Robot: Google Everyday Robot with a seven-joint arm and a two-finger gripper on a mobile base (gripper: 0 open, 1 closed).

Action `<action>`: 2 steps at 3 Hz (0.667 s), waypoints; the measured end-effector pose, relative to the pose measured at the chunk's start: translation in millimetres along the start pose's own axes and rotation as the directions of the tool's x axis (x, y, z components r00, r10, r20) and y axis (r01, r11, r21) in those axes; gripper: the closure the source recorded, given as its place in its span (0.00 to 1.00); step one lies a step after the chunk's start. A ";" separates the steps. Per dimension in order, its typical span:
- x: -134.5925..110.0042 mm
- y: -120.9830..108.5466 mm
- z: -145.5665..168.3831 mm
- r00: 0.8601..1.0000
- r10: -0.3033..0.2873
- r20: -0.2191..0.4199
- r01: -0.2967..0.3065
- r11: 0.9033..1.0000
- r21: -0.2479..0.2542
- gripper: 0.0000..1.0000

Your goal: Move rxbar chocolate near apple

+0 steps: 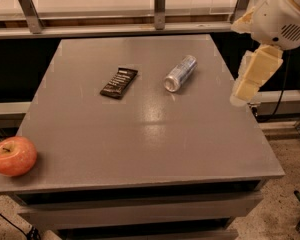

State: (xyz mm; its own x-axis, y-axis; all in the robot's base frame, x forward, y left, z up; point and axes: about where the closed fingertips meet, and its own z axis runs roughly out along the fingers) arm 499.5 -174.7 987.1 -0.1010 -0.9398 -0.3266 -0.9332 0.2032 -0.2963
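The rxbar chocolate [119, 82] is a flat dark wrapper with white text, lying on the grey table [140, 134] toward the back, left of centre. The apple [13, 156] is round and red-orange, at the table's front left corner. My gripper [252, 76] hangs at the right edge of the table, cream-coloured, pointing down, well right of the bar and far from the apple. It holds nothing that I can see.
A silver can [180, 73] lies on its side to the right of the bar. A rail with metal posts [160, 6] runs along the back. The table's right edge is just under the arm.
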 end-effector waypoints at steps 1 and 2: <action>-43.1 -30.6 19.8 0.991 -0.011 0.132 0.012 1.000 -0.006 0.00; -97.4 -41.6 50.3 0.978 -0.026 0.207 0.037 0.998 -0.046 0.00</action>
State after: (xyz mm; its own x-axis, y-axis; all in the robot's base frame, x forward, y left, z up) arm 565.6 -77.8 986.1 -0.0028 -0.8674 -0.4975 -0.9512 0.1558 -0.2663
